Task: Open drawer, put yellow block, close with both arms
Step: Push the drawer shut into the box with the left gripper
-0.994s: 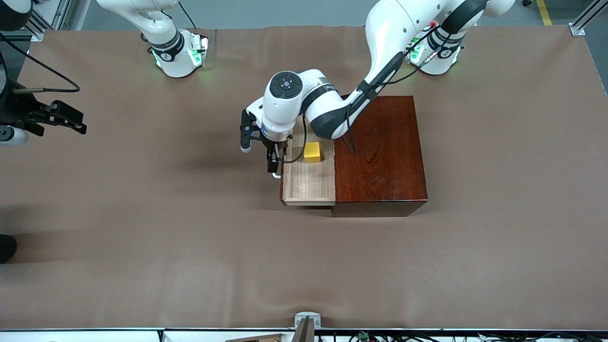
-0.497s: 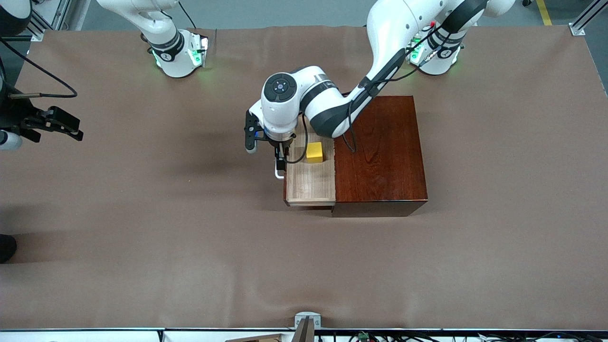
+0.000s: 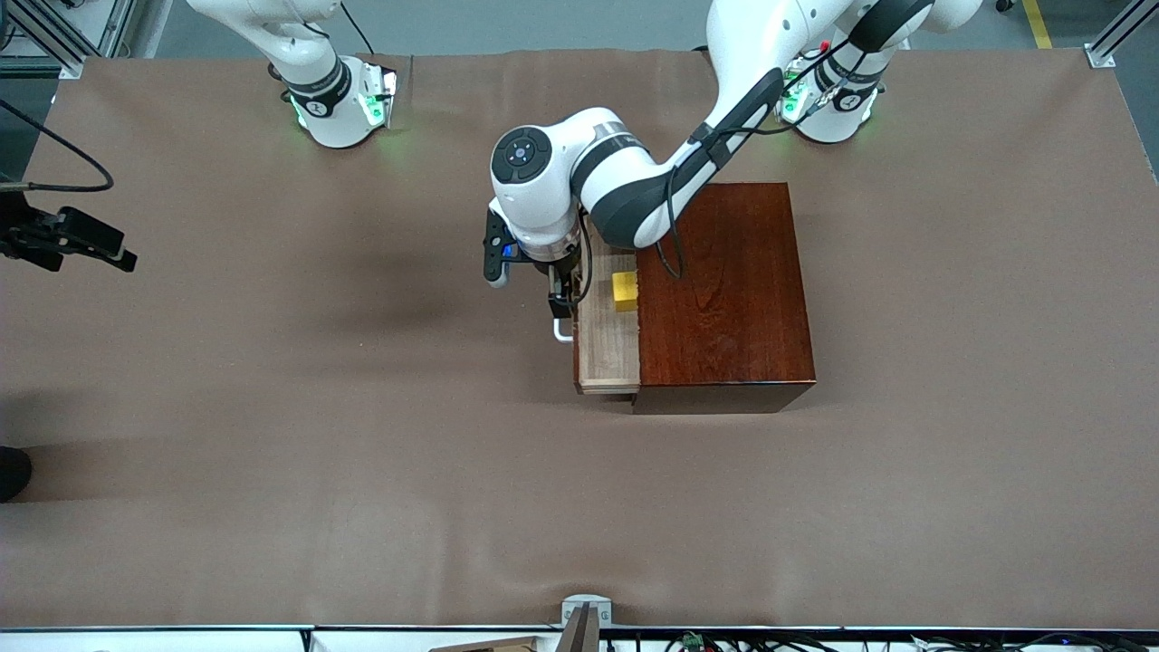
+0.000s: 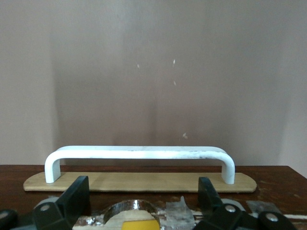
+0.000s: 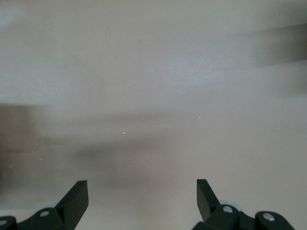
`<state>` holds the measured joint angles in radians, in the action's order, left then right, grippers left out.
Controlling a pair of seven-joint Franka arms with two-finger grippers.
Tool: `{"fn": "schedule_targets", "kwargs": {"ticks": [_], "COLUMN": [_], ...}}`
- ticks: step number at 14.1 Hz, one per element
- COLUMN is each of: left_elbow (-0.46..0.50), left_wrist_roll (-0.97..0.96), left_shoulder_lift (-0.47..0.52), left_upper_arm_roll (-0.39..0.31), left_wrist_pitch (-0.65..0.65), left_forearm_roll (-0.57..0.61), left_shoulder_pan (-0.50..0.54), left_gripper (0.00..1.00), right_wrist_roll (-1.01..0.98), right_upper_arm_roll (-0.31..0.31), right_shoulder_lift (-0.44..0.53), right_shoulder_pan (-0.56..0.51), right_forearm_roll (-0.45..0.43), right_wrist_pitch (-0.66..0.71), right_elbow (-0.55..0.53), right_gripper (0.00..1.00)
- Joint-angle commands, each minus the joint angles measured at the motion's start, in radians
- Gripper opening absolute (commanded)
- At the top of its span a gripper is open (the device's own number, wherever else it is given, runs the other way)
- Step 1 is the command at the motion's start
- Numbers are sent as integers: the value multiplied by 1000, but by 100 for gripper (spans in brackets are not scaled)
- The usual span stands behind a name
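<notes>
The drawer [image 3: 608, 355] sticks out a short way from the reddish-brown box [image 3: 724, 290]. The yellow block [image 3: 625, 291] lies in the drawer, right against the box's mouth, and its top edge [image 4: 139, 225] shows in the left wrist view. My left gripper [image 3: 561, 303] is open at the drawer's front, its fingers apart just inside the white handle [image 4: 139, 152]. That handle [image 3: 561, 333] faces the right arm's end of the table. My right gripper [image 3: 90, 243] hangs open and empty over the table's edge at that end; its wrist view [image 5: 142, 194] shows only brown cloth.
Brown cloth covers the whole table [image 3: 362, 453]. A small metal bracket [image 3: 586, 611] sits at the table's edge nearest the camera. Both arm bases [image 3: 340, 100] [image 3: 828, 100] glow green along the back edge.
The drawer has slid well into the box with the left gripper against its front, carrying the yellow block along. The right gripper has drawn farther away toward its end of the table.
</notes>
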<state>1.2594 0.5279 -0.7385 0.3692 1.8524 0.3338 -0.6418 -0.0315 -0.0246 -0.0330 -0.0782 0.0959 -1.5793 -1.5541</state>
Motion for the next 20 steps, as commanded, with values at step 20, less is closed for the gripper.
{"fn": "schedule_targets", "kwargs": {"ticks": [20], "left_elbow": [31], "left_wrist_roll": [0], "left_shoulder_lift": [22], "left_upper_arm_roll": [-39], "left_wrist_pitch": [-318], "left_forearm_roll": [85], "left_shoulder_pan": [5], "left_gripper": [100], "right_wrist_roll": [5], "right_upper_arm_roll": [25], "right_shoulder_lift": [7], "right_shoulder_pan": [-11], "right_forearm_roll": [-42], "right_wrist_pitch": [42], "right_elbow": [5], "right_gripper": [100]}}
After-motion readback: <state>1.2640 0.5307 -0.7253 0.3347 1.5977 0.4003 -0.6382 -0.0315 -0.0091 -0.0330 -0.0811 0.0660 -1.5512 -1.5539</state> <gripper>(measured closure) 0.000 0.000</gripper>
